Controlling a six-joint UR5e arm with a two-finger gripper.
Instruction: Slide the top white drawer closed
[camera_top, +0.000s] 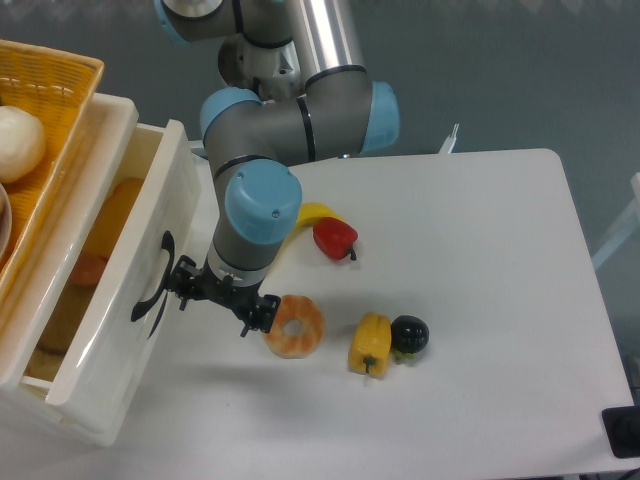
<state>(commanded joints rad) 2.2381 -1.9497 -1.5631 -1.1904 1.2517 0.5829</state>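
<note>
No readable text, labels, brands or numbers anywhere. Nothing printed shows on any object or on the robot arm.

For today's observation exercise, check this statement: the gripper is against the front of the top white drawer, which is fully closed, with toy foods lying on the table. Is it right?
Not quite. The camera view shows the top white drawer still partly open, not fully closed. The gripper is against its front, and toy foods lie on the table.

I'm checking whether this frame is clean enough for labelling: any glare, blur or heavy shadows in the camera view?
Camera view: sharp overall, lighting even and soft; faint shadows under the orange ring-shaped toy and yellow toy pepper; mild sheen on the glossy white plastic drawer with the curved black handle; the black gripper is dark, but its jaws can be seen standing wide open.
</note>
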